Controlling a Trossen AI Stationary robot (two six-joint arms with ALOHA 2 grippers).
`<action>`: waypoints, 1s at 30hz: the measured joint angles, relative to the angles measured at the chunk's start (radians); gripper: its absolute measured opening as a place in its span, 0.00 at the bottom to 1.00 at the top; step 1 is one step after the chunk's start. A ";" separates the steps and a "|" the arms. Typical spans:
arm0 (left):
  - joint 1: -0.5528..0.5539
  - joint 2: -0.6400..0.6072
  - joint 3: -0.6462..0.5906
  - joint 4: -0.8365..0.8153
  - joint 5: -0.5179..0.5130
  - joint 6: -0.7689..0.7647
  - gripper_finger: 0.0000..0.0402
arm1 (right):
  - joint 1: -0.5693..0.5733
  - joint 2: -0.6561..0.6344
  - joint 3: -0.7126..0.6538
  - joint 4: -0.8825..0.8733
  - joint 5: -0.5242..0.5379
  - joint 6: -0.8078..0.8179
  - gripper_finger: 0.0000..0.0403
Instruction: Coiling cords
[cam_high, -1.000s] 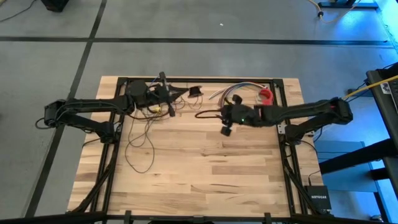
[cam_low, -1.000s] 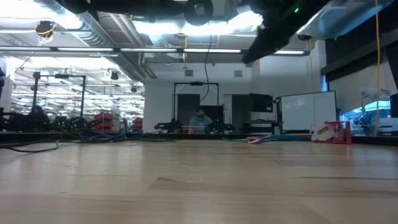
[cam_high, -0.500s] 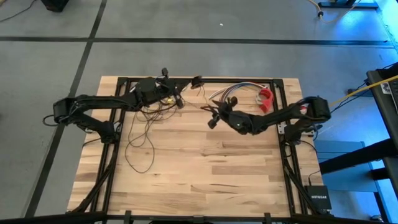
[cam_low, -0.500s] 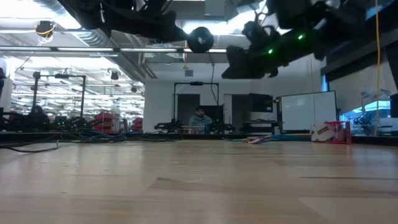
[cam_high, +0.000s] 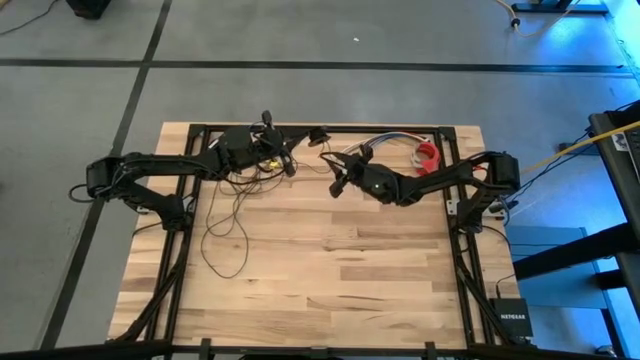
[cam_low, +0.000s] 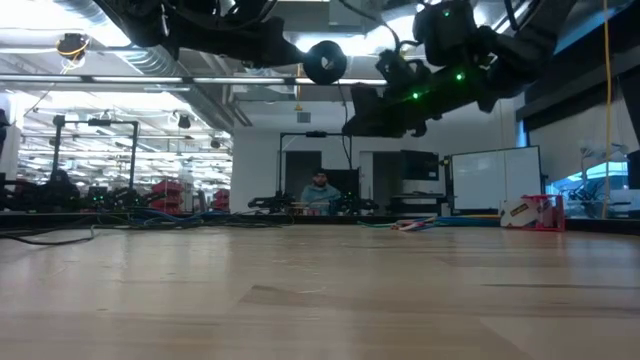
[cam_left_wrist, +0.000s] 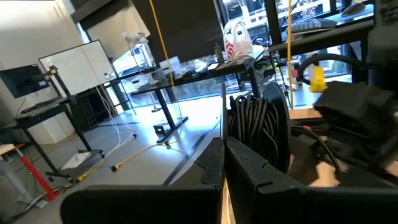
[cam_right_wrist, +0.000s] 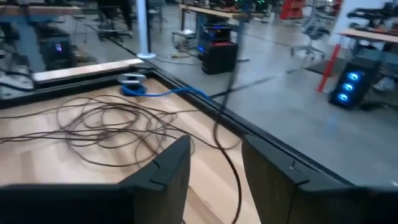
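The cord is a thin dark wire. Its loose loops (cam_high: 228, 222) lie on the wooden table (cam_high: 330, 280) at the left, also seen in the right wrist view (cam_right_wrist: 106, 124). Its round black puck (cam_high: 318, 133) hangs in the air near the far edge, and shows in the low view (cam_low: 323, 62). My left gripper (cam_high: 290, 160) is shut on the puck. My right gripper (cam_high: 337, 185) stands open and nearly level above the table's middle, pointing toward the left. One cord strand (cam_right_wrist: 229, 146) runs through the gap between its fingers; I cannot tell whether it touches them. My left gripper (cam_left_wrist: 224, 146) pinches the puck's thin rim between its two shut fingers, which point about level toward the table's right. The rim rises out from between the fingertips. The puck (cam_low: 323, 62) hangs from the gripper, clear of the table.
A bundle of multicoloured wires (cam_high: 375, 145) and a red tape roll (cam_high: 428, 153) lie at the far right. A blue cable (cam_right_wrist: 165, 93) runs along the table's edge. The table's near half is bare wood. A person (cam_low: 320, 190) sits far behind the table.
My right gripper has come down and gone toward the table's left and far edges, tipping from pointing down to nearly level. My left gripper, still shut, has sunk a little and shifted toward the right, bringing the puck lower and nearer the far edge.
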 joint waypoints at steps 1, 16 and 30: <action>0.000 0.000 0.000 0.001 0.000 0.000 0.00 | 0.001 0.000 0.000 0.005 -0.003 -0.009 0.36; 0.000 0.000 0.000 0.006 0.000 0.008 0.00 | -0.025 0.086 0.055 0.085 -0.017 -0.080 0.17; 0.000 0.000 0.000 0.000 0.013 0.007 0.00 | 0.061 0.078 0.096 0.016 0.070 -0.108 0.01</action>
